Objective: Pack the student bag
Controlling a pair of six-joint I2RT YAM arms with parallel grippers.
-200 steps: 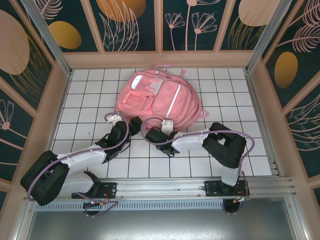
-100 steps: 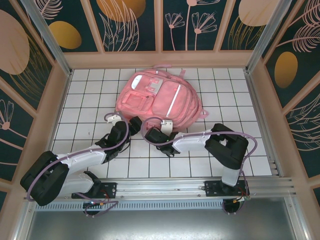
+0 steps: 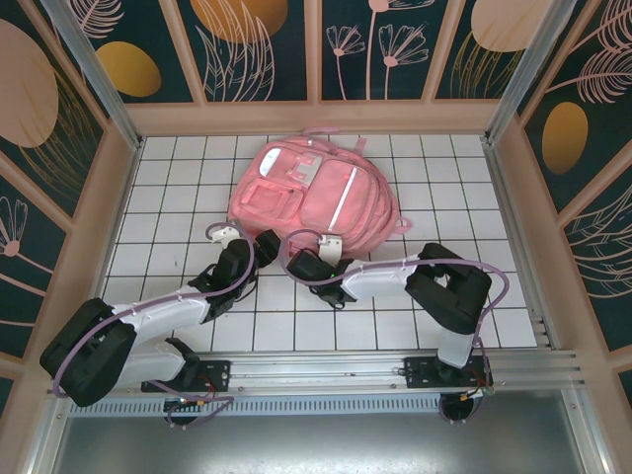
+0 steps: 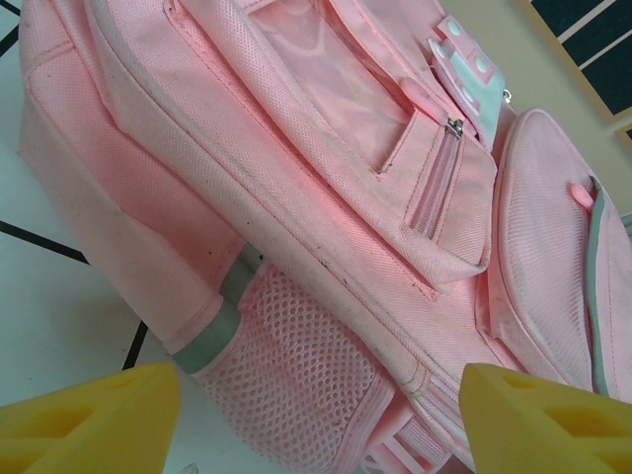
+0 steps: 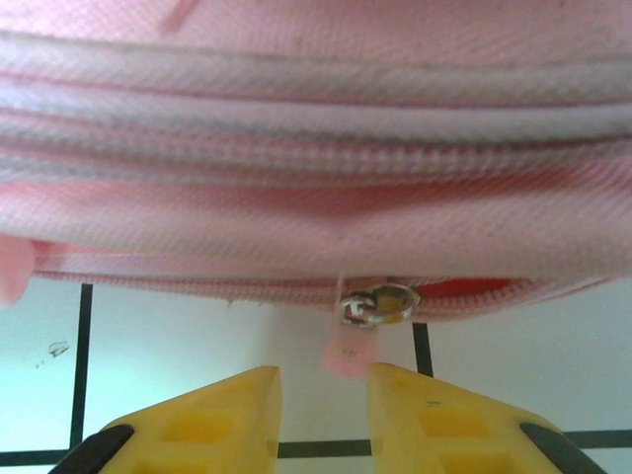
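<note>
One student bag [image 3: 311,193] lies far-centre on the desk [image 3: 168,188]. Two arms stretch low to its near edge: left hand [image 4: 321,415] spread wide, empty; right hand [image 5: 324,380] narrowly parted beneath one zipper pull [image 5: 346,355].

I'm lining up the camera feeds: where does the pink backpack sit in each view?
Top external: student bag, centre, toward the far side of the tiled table.
Left wrist: runs from upper left to lower right.
Right wrist: its zippered edge spans the upper half.
Shared landmark: the table's black-lined white tiles.
</note>
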